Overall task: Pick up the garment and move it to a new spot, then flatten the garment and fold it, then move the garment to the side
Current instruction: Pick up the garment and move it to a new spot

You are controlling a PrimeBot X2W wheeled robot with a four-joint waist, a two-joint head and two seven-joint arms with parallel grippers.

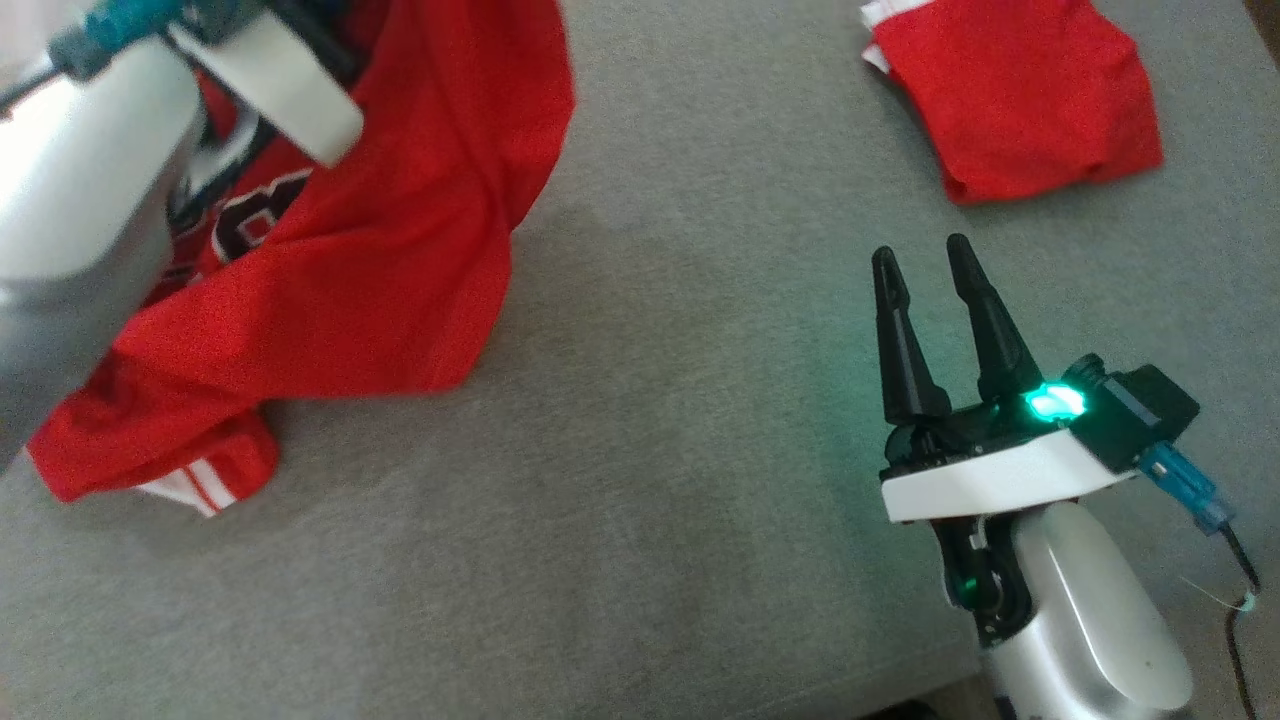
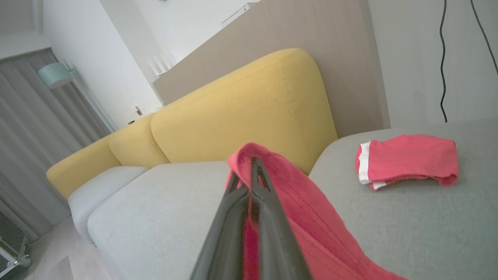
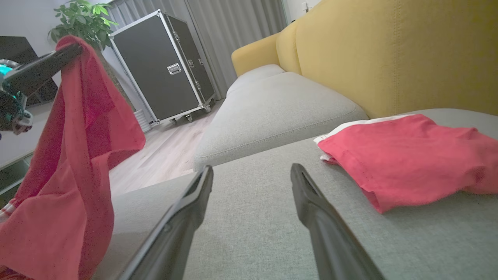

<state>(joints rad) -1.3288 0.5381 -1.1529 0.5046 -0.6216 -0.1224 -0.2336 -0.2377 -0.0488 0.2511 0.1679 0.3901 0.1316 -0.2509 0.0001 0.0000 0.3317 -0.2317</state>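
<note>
Pale and blurred at the near left, the left forearm (image 1: 70, 200) rises over the grey sofa seat (image 1: 650, 450), which spreads across the whole scene with a yellow backrest (image 2: 253, 109) at its far side. On the left of that seat is the red garment (image 1: 400, 250), lifted by one edge so that it hangs in a loose drape, while its lower part and the white-striped hem (image 1: 200, 490) rest on the cushion at the near left. At the far right, well apart from it, lies a smaller folded red piece (image 1: 1030, 90), seemingly another garment already dealt with. The left end effector (image 2: 249, 171) is closed, pinching the garment's raised edge between its fingers. The right end effector (image 1: 922, 255) hovers at the near right with its fingers spread, gripping nothing. By my reading the task is in its first step: the garment is picked up but not yet set on a new spot, and the flattening, the folding and the move aside are all left to do.
</note>
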